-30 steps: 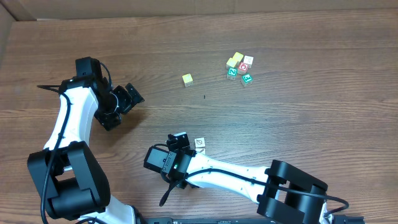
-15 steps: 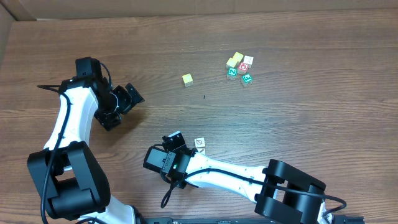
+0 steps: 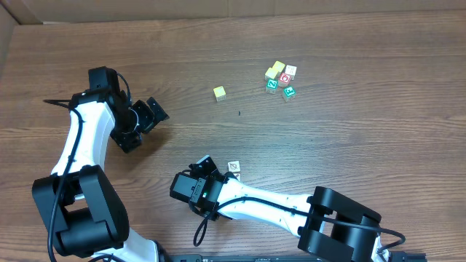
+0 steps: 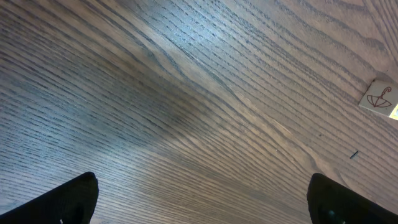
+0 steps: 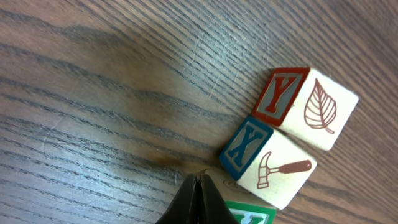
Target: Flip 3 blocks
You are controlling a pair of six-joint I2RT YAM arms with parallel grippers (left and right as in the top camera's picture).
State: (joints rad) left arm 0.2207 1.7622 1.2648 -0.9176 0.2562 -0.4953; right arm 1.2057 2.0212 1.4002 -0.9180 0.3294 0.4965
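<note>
Three blocks lie together in the right wrist view. One has a leaf drawing on its white top point(image 5: 318, 109) and a red Y on its side. Touching it is one with a hammer on top point(image 5: 277, 171) and a blue X on its side. A green-faced block point(image 5: 250, 215) shows only at the bottom edge. My right gripper point(image 5: 199, 179) is shut and empty, its tip at the top of the green-faced block, beside the hammer block. Overhead, a white block point(image 3: 234, 167) shows beside the right gripper point(image 3: 207, 167). My left gripper point(image 3: 149, 116) stands open and empty at the far left, over bare wood point(image 4: 202, 199).
A cluster of several small cubes point(image 3: 281, 78), yellow, red, white and green, lies at the back right. A lone yellow cube point(image 3: 219, 93) sits left of it. The left wrist view catches a pale cube with a red umbrella drawing point(image 4: 379, 98) at its right edge.
The right wrist has shifted slightly beside the blocks, and its cable has swung. The blocks and the left arm have not moved.
</note>
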